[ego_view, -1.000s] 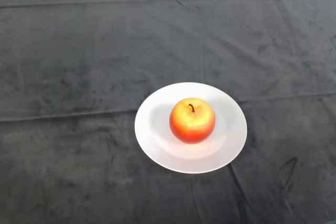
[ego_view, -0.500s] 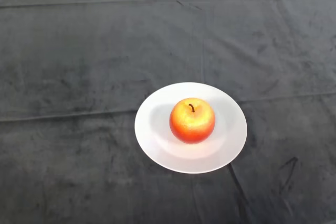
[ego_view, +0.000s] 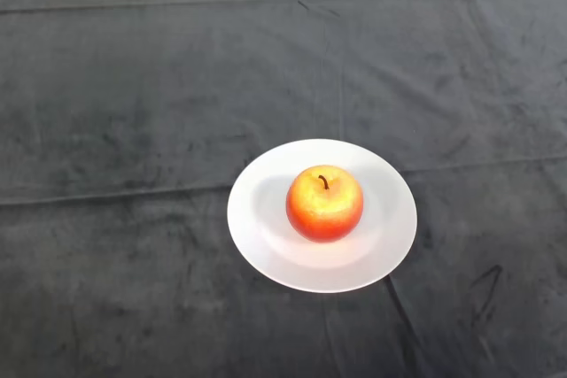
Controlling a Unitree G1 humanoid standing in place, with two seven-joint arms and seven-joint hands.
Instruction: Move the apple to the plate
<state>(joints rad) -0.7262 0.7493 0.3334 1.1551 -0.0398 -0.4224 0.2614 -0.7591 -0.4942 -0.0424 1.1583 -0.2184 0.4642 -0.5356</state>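
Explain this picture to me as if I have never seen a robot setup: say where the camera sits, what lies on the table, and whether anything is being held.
The picture comes from a camera on the head of a humanoid robot, looking down at the table in front of it. The table is covered with a dark cloth. On it lies a white plate, and a red and yellow apple sits upright near the middle of the plate, its stem pointing up. No part of the robot shows in this view, so nothing is being held. The job was to put the apple on the plate, and judging by how things lie, that looks done.
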